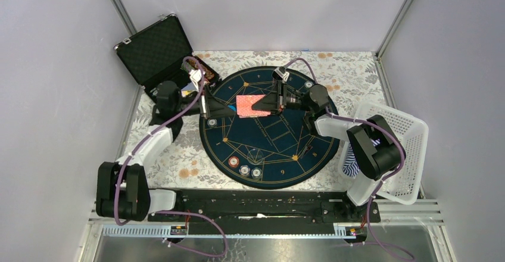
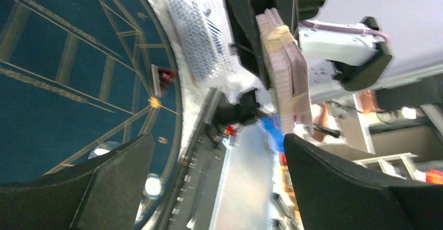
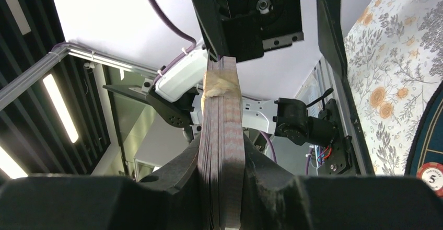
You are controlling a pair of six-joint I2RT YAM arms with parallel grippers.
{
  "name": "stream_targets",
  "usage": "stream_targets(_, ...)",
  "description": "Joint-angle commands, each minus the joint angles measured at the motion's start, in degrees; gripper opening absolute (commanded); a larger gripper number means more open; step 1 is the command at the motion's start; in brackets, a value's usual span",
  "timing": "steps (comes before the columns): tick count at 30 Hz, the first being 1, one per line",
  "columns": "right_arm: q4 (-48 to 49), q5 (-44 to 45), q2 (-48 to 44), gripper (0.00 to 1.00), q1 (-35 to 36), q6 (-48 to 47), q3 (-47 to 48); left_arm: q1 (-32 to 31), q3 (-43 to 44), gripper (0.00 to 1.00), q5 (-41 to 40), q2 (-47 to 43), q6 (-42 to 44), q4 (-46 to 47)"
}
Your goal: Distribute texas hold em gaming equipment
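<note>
card deck (image 3: 222,120) clamped in r pincer (image 3: 222,188); l pincer (image 2: 217,146) open.

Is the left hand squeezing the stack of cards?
No, the left hand is wide open, and the stack of cards sits beyond its fingers, pinched by the right hand.

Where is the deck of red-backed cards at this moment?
In the top view the card deck is over the middle of the round blue mat, clamped in the right gripper, the open left gripper just left of it.
</note>
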Motion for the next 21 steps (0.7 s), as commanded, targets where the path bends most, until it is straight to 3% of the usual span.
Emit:
stream_targets(1, 2.0, -0.3, -2.3, 0.17, -2.4, -1.6, 0.2, 6.6, 10.7, 0.99, 1.5, -3.5, 32.4, -32.9)
stream_targets(3, -3.0, -0.6, -3.1, 0.17, -3.0, -5.3, -0.4, 7.4, 19.6, 0.99, -4.5, -2.9, 56.1, -55.4)
stream_targets(4, -6.1, -0.7, -3.5, 0.17, -3.0, -7.6, -0.7, 7.3, 23.7, 0.99, -7.8, -2.5, 64.2, -62.4)
stream_targets(7, -14.3, -0.1, -4.3, 0.16, -3.0, -14.0, -1.4, 6.5, 31.5, 0.99, -13.6, -2.1, 77.4, -72.4)
stream_targets(9, -18.8, 0.2, -4.5, 0.16, -3.0, -17.4, -1.4, 1.8, 34.6, 0.99, -19.8, -1.6, 84.9, -77.8)
stream_targets(13, -23.7, -0.1, -5.3, 0.15, -2.6, -21.0, -1.0, -12.3, 33.8, 0.99, -35.0, -2.3, 92.2, -78.8)
stream_targets(21, -29.9, -0.8, -6.5, 0.15, 0.1, -26.4, -0.8, -23.5, 37.7, 0.99, -41.4, 4.3, 93.8, -78.8)
